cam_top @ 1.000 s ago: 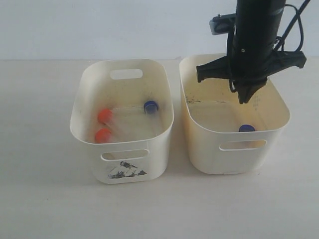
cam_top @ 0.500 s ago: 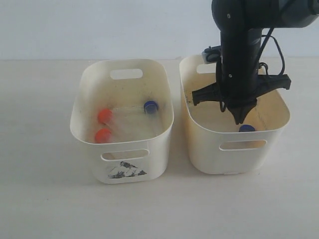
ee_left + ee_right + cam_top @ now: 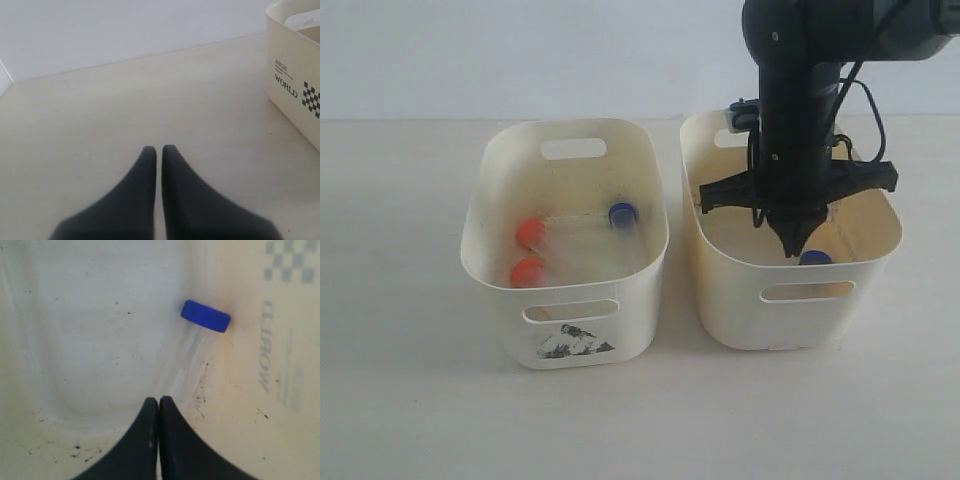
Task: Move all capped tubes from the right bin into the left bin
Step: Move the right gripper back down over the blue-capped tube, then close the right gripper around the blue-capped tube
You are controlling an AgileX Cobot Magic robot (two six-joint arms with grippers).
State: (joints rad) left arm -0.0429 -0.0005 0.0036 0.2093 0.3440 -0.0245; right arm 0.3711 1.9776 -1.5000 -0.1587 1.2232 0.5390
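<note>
The stickerless right bin (image 3: 880,290) holds one blue-capped tube (image 3: 814,258), lying along its right side wall; the right wrist view shows its blue cap (image 3: 205,316) and clear body. My right gripper (image 3: 795,245) hangs inside this bin just above the tube, shut with nothing between its fingers (image 3: 159,401). The left bin (image 3: 620,320), with a mountain sticker, holds two orange-capped tubes (image 3: 529,232) (image 3: 527,271) and one blue-capped tube (image 3: 622,214). My left gripper (image 3: 158,149) is shut and empty over the bare table, and does not show in the exterior view.
Both bins stand side by side on a pale wooden table (image 3: 400,400) with a white wall behind. In the left wrist view a bin wall printed "WORLD" with a checker patch (image 3: 295,95) stands off to one side.
The right arm has dropped from above the right bin down into it, bringing the shut gripper close to the blue-capped tube. The tubes have not moved.
</note>
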